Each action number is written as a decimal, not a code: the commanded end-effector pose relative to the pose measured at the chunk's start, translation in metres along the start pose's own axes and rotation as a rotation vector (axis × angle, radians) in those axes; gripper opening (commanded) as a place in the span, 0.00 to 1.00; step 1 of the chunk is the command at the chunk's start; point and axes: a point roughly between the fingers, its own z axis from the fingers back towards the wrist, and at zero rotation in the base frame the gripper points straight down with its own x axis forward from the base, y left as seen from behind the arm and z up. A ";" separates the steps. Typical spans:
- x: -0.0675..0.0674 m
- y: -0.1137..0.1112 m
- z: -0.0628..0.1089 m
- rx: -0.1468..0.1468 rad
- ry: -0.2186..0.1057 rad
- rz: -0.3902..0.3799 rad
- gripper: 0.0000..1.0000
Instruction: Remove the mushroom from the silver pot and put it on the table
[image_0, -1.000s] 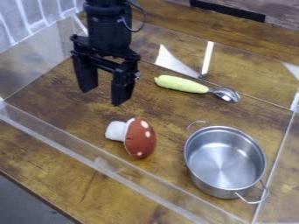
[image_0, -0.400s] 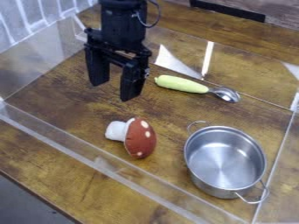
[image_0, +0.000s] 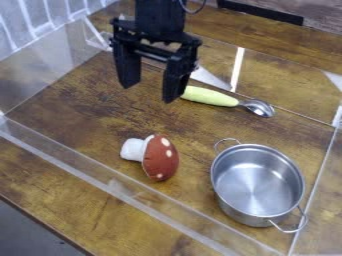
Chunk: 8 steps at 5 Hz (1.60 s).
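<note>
Red-capped mushroom (image_0: 154, 155) lies on table (image_0: 80, 110), below open hand (image_0: 151, 88)

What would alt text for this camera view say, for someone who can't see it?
A toy mushroom lies on its side on a wooden table, beside an empty silver pot. A black robot gripper hangs open above, near a spoon.

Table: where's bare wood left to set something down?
Bare: left part of the table, under and left of the open hand; also the strip between spoon and silver pot. Crowded: front centre, where mushroom and pot sit close.
</note>
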 end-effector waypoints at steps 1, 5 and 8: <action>-0.006 -0.011 0.023 -0.014 -0.101 -0.022 1.00; -0.010 0.006 0.021 0.023 -0.116 -0.026 1.00; -0.013 0.018 0.014 0.006 -0.119 0.014 1.00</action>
